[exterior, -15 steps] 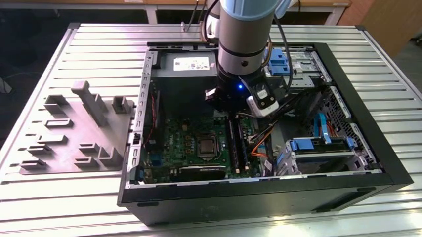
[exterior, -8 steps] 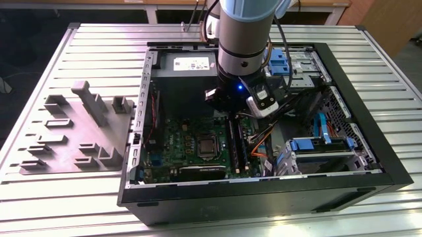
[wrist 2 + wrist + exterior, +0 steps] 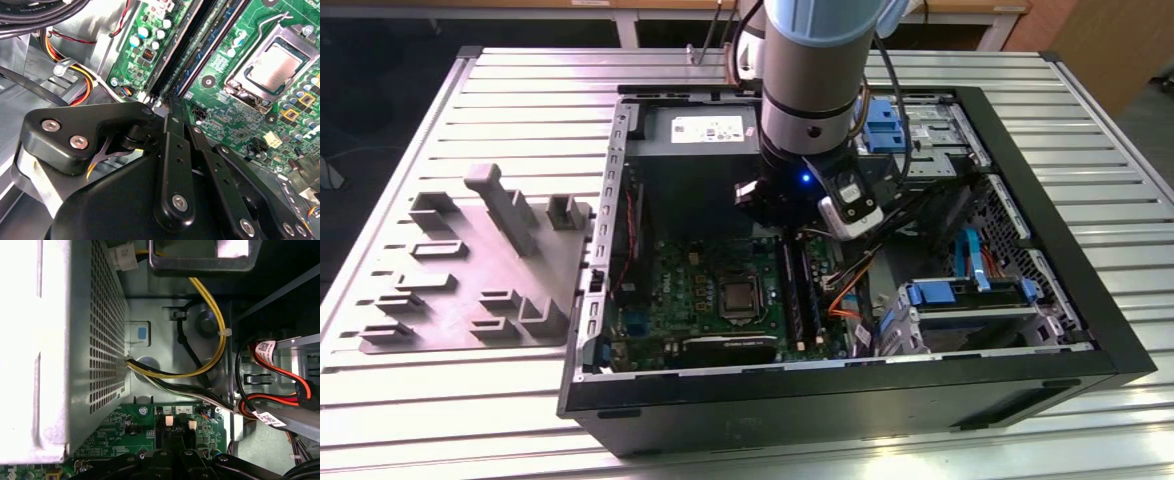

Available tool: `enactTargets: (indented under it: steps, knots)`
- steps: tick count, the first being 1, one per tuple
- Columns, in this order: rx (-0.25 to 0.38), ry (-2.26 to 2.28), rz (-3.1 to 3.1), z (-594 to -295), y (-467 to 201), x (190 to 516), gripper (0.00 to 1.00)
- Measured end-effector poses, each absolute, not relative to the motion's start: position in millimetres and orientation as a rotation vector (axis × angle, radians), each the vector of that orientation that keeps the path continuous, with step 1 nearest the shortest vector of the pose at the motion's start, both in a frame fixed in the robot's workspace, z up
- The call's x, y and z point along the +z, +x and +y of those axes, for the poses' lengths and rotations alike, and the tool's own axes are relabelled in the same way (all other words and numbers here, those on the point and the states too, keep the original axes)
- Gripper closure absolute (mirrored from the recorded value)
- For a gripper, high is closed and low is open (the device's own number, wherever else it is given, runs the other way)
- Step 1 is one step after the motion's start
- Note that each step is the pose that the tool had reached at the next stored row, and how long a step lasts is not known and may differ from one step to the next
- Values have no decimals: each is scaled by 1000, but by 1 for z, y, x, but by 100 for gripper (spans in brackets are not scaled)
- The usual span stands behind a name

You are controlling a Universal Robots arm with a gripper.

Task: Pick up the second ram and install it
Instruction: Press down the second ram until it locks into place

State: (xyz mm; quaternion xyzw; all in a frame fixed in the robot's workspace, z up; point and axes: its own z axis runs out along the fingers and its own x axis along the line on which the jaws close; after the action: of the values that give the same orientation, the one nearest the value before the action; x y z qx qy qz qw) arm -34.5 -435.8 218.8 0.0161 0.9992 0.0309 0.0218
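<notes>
My gripper (image 3: 787,232) is down inside the open computer case (image 3: 1067,330), at the far end of the long black memory slots (image 3: 797,292) on the green motherboard (image 3: 687,290). In the second wrist view the black fingers (image 3: 174,135) come together to a narrow tip, shut, right at the slots' end. A dark blue-green ram (image 3: 196,50) stands edge-on in the slots there, running away from the tip. Whether the tip touches it is hidden. The first wrist view has the gripper (image 3: 172,456) just before the slots' white end clips (image 3: 168,421).
The processor socket (image 3: 272,65) lies beside the slots. Yellow, black and orange cables (image 3: 210,360) hang near the perforated power supply (image 3: 60,340). Blue drive brackets (image 3: 947,292) sit on the exterior view's right. A grey parts fixture (image 3: 480,260) lies on the slatted table (image 3: 400,400) at its left.
</notes>
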Motion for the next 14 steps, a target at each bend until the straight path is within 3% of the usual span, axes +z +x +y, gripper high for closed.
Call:
enactTargets:
  steps: [14]
  knots:
    - [96,50,3096,-436,-35,215,90]
